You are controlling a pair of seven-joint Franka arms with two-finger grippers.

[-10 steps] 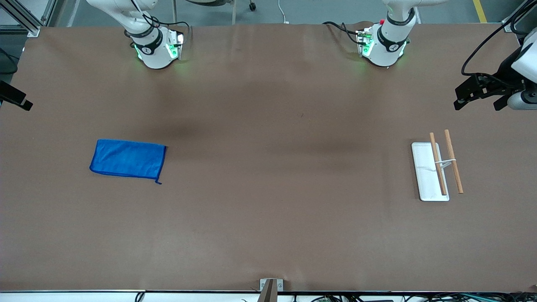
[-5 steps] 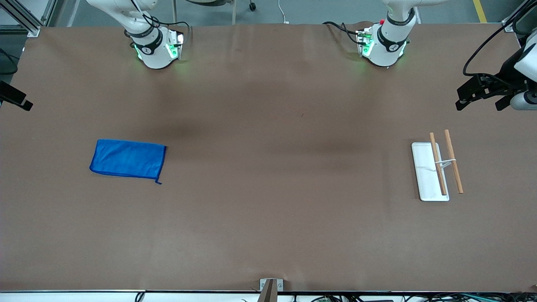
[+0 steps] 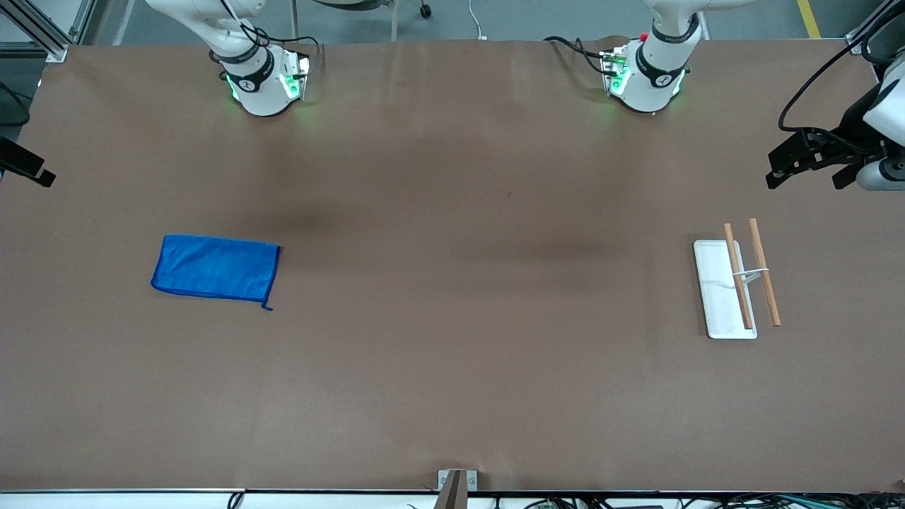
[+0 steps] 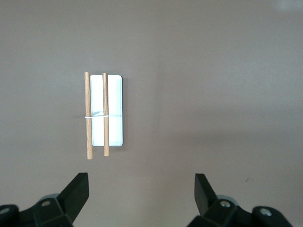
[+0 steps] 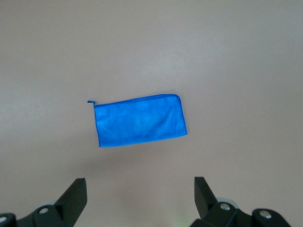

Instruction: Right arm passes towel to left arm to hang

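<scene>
The blue towel lies flat on the brown table toward the right arm's end, its short loop at the corner nearer the front camera. In the right wrist view the towel sits well below my right gripper, which hangs open and empty high above the table. My left gripper hovers open and empty at the left arm's end of the table. Its wrist view looks down past the left gripper onto the rack.
The rack is a white flat base carrying two wooden rods side by side. It stands toward the left arm's end, nearer the front camera than the left gripper. Both arm bases stand along the table's farthest edge.
The left gripper has stayed in place over the table's end. The towel, the rack and the right arm have not moved.
</scene>
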